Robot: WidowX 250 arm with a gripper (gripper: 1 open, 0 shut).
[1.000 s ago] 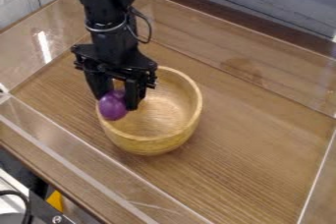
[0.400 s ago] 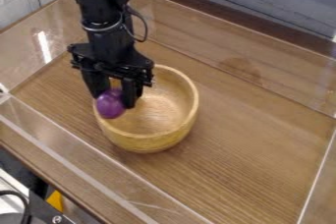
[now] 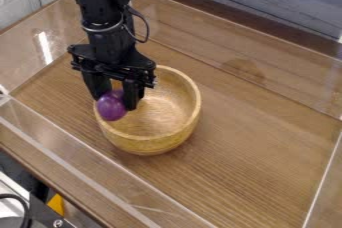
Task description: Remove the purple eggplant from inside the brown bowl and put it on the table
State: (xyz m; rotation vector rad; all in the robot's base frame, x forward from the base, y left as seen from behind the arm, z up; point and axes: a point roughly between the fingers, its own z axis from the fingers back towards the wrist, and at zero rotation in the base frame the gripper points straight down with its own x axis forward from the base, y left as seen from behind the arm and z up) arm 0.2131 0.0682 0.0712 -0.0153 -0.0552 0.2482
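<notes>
Pointing straight down over the left rim of the brown bowl (image 3: 167, 122), the end effector (image 3: 112, 103) is clamped on the purple eggplant (image 3: 111, 108), a top-down grip that likely suits lifting it clear toward the bare surface (image 3: 254, 162) alongside.

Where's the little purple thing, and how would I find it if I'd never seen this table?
Start at the wooden table with clear walls and find the round brown bowl near its middle. At the bowl's left rim, the black tool points straight down with the purple eggplant between its fingers. It is the only purple, shiny thing here; everything around it is brown, black or clear.
</notes>
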